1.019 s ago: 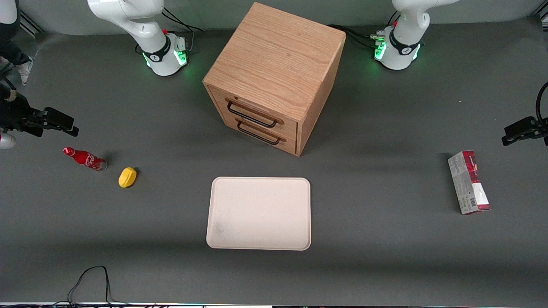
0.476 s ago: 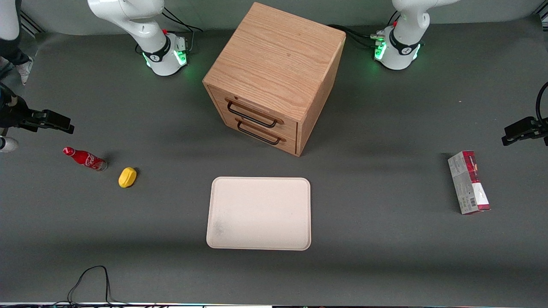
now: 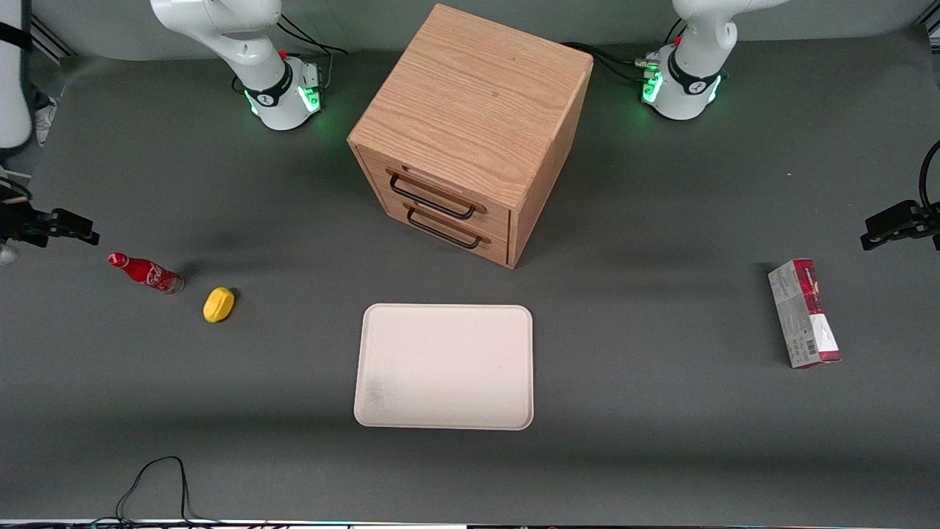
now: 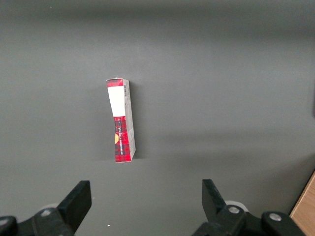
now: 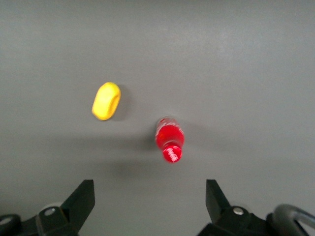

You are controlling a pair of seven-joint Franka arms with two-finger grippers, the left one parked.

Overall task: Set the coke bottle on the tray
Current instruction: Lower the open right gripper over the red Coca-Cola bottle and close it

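**Front view: coke bottle on the desk, fingers open above it**

Front view shows us the coke bottle [image 3: 145, 272] on the grey desk [image 3: 661, 441] toward the working arm's end, well apart from the tray [image 3: 443, 366]. From the tray's middle, the bottle sits at about 10 o'clock. It appears to stand upright, red cap uppermost and silvery base on the desk. A yellow lemon-shaped lump [image 3: 219, 304] lies just beside it, at about 4 o'clock from the bottle and slightly nearer to the front camera.

We see the gripper [image 3: 70, 224] hanging above the desk at about 11 o'clock from the bottle, not touching it. In the right wrist view the gripper [image 5: 147, 206] looks straight down: its 2 fingers [image 5: 81, 201] are spread wide and hold nothing, with the bottle [image 5: 169, 140] and the lump [image 5: 106, 101] on the desk below.

Nothing lies on the tray, which rests flat in front of a wooden cabinet [image 3: 470, 110] with 2 drawers, at 12 o'clock from the tray. A red-and-grey carton [image 3: 803, 312] lies toward the parked arm's end, at about 3 o'clock from the tray; the left wrist view shows the same carton [image 4: 121, 120].
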